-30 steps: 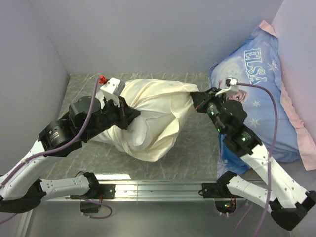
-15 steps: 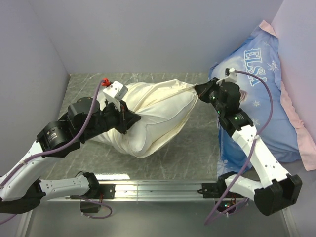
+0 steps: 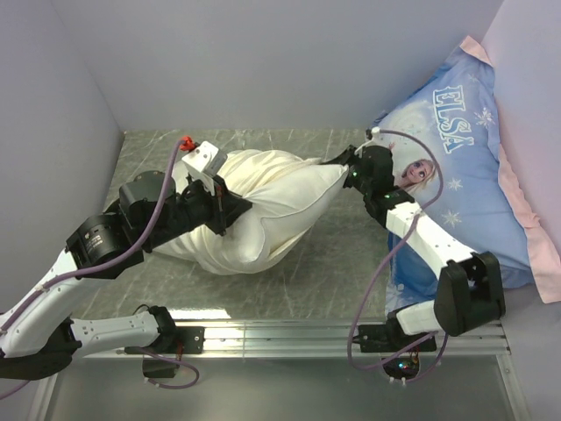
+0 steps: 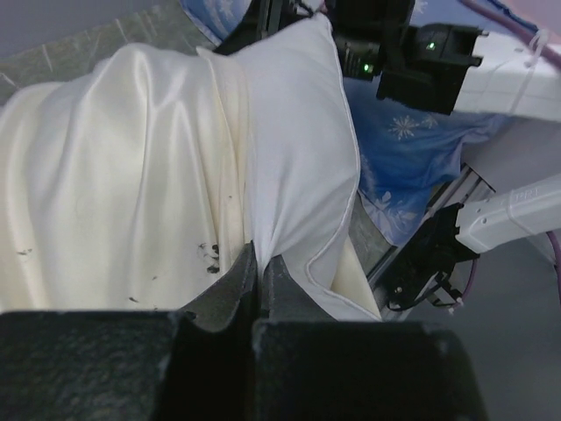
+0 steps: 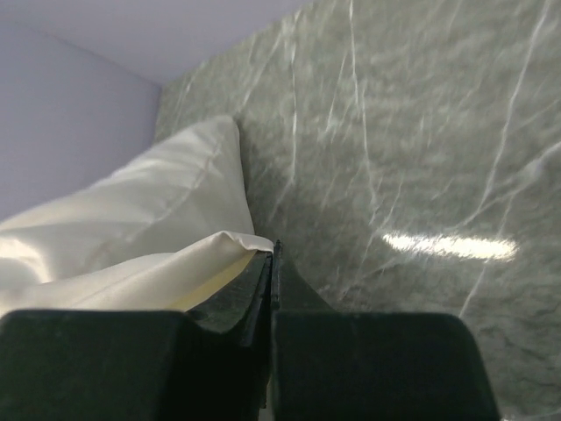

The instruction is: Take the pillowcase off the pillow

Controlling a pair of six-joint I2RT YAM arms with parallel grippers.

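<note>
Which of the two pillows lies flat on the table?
The plain white pillow, half inside the cream pillowcase. The blue ELSA pillow is propped up at the right instead.

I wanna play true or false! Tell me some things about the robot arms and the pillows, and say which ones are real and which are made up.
1. The white pillow pokes partly out of the cream pillowcase. True.
2. The right gripper is wide open. False: it is shut on the edge of the pillowcase.
3. The blue Elsa pillow is on the robot's right side. True.
4. The pillowcase is all the way off. False: it covers much of the pillow.
5. The left gripper pinches the white pillow. True.
</note>
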